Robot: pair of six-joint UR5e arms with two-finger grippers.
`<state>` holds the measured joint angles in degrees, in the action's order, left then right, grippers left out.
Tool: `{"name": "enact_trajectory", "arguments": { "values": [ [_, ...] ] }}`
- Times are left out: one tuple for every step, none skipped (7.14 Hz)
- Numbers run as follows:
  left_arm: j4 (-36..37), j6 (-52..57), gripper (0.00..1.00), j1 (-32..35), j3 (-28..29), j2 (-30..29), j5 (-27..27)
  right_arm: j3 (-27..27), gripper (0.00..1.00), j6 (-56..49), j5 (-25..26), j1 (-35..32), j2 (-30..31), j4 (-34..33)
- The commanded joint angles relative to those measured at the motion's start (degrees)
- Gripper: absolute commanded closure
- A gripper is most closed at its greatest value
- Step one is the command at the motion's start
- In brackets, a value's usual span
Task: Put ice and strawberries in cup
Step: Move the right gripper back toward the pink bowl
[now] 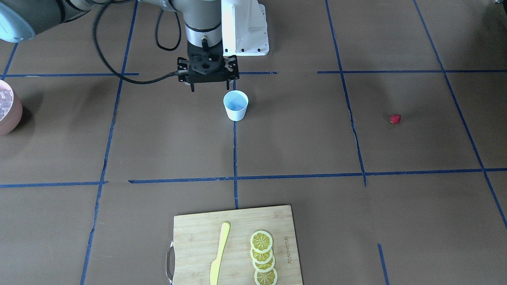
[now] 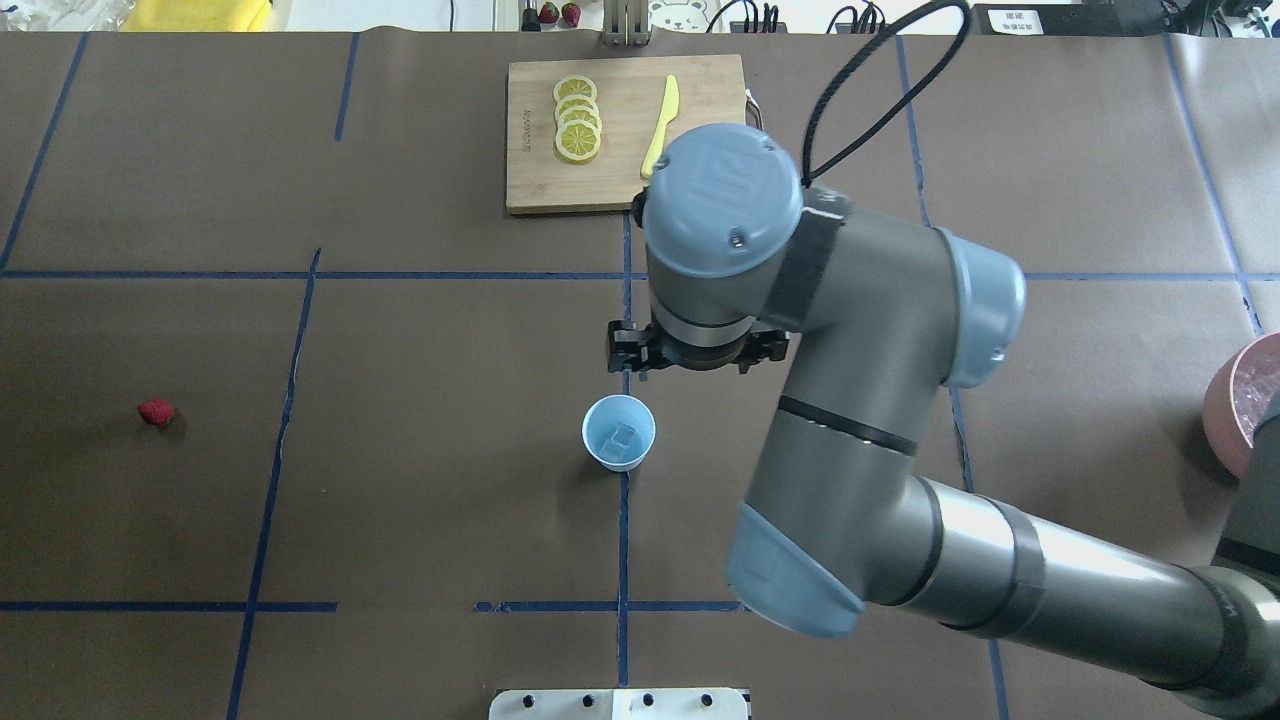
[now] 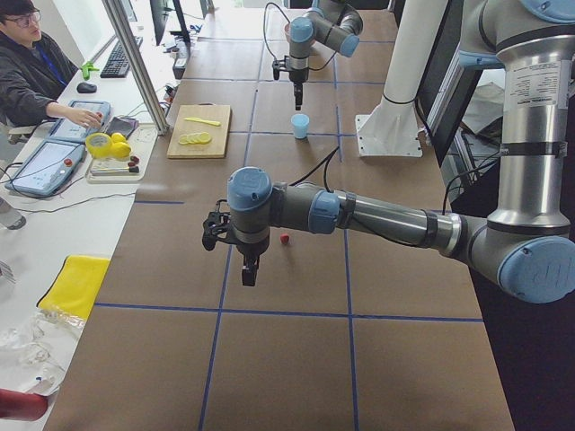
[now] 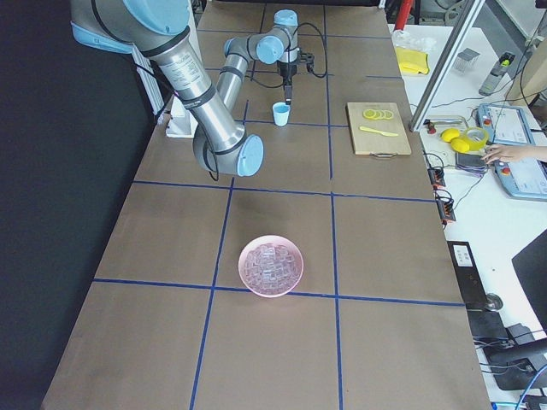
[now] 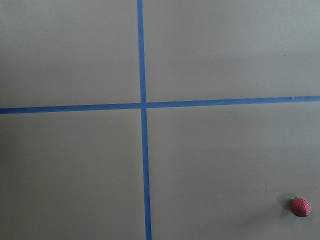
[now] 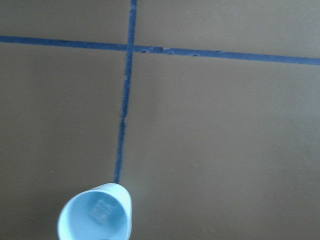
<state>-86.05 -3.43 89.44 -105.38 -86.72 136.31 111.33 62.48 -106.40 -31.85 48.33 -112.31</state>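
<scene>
The white cup (image 1: 235, 106) with a pale blue inside stands upright mid-table, with one clear ice cube (image 2: 625, 436) in it; the cup also shows in the right wrist view (image 6: 95, 214). My right gripper (image 1: 210, 89) hangs raised close beside the cup, open and empty. More ice fills the pink bowl (image 4: 271, 266). The tiny red strawberry (image 1: 395, 119) lies alone on the table, low right in the left wrist view (image 5: 300, 206). My left gripper (image 3: 249, 277) hovers above the table near the strawberry (image 3: 285, 240). I cannot tell whether it is open or shut.
A wooden cutting board (image 1: 194, 237) at the operators' edge holds several lemon slices (image 1: 263, 257) and a yellow knife (image 1: 220, 253). The pink bowl sits near the table's end on my right (image 2: 1250, 400). Blue tape lines grid the brown table.
</scene>
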Motion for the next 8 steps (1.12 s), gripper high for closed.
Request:
{"name": "enact_trajectory", "arguments": {
  "values": [
    [0.09,-0.09,0.0,-0.06,-0.7,-0.03,0.53,11.85,0.0,-10.22,-1.43,-6.53,12.96,-0.54],
    [0.09,-0.09,0.0,0.03,-0.7,-0.03,1.84,15.03,0.0,-16.54,-5.27,-10.91,19.46,-0.19],
    [0.09,-0.09,0.0,0.03,-0.79,0.06,1.85,17.75,0.0,-22.43,-7.49,-15.48,25.7,0.25],
    [0.09,-0.09,0.0,0.03,-0.79,0.06,1.94,19.7,0.0,-30.41,-8.55,-19.7,31.5,0.43],
    [0.09,-0.09,0.0,0.03,-0.79,0.06,1.94,20.15,0.0,-35.53,-10.39,-23.4,36.35,2.69],
    [0.09,-0.09,0.0,0.03,-0.79,0.06,1.94,19.89,0.0,-38.02,-12.24,-25.96,44.84,12.37],
    [0.09,-0.09,0.0,0.03,-0.79,0.06,1.94,18.5,0.0,-39.18,-13.39,-27.11,51.97,22.21],
    [0.0,-0.09,0.0,-0.06,-0.79,0.06,1.94,15.79,0.0,-41.1,-15.4,-28.95,57.26,30.66]
  ]
}}
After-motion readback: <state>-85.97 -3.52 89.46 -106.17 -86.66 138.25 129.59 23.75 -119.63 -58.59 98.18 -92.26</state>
